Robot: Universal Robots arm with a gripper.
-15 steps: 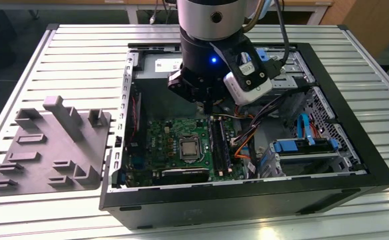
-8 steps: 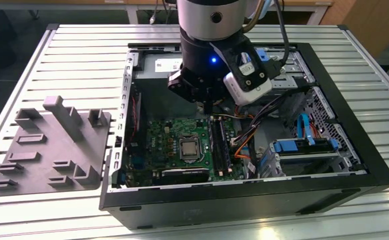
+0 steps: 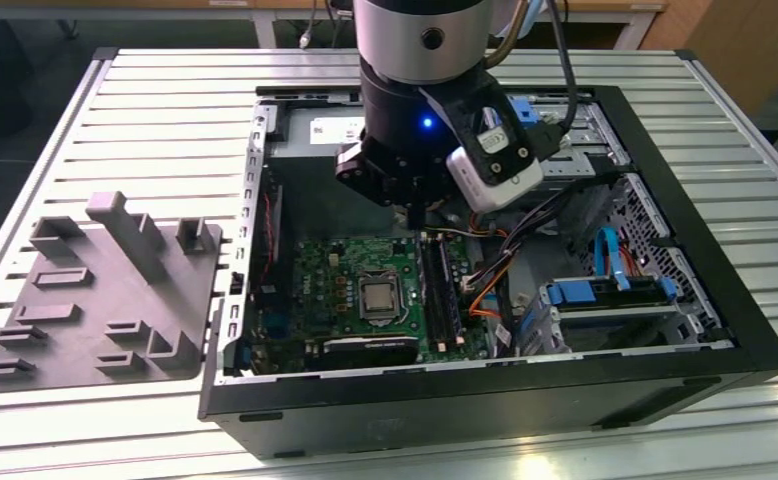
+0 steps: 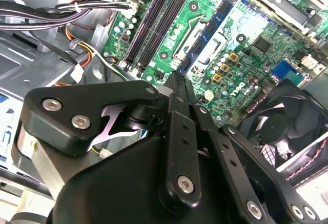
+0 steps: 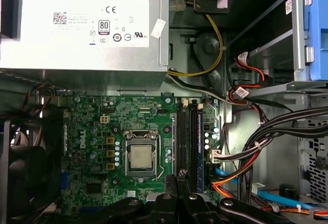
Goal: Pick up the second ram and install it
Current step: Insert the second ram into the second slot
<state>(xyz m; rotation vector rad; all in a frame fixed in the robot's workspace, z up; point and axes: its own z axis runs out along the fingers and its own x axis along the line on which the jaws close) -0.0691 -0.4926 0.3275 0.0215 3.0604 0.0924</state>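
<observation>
A ribbed aluminium tabletop (image 3: 162,90) carried an open black computer case (image 3: 496,405) lying on its side, and the arm reached down into it. The pincer (image 3: 416,226) hung over the board inside the case. In the second wrist view its dark metal fingers (image 4: 180,131) were drawn tightly together at the tips. Whether a thin stick was nipped edge-on between them could not be told, so the second ram's place could not be fixed from these views. Directly under the tips ran a bank of long black memory slots (image 5: 187,137), and whether a stick stood in any of them could not be made out either. The slots sat on a green motherboard (image 5: 92,131), with a square silver processor in its socket (image 5: 140,158) just beside them. On the far side of the socket from the pincer was a round black cooling fan (image 5: 23,172). On the slots' other side, loose black, orange and yellow cables (image 5: 256,147) trailed across the case floor. Past the board's edge lay a grey metal power supply box (image 5: 82,29). Farther out, blue plastic drive brackets (image 3: 589,292) sat in a corner of the case. Well apart from the pincer, outside the case at the exterior view's left, a grey plastic tray with upright blocks (image 3: 96,300) rested on the table.
</observation>
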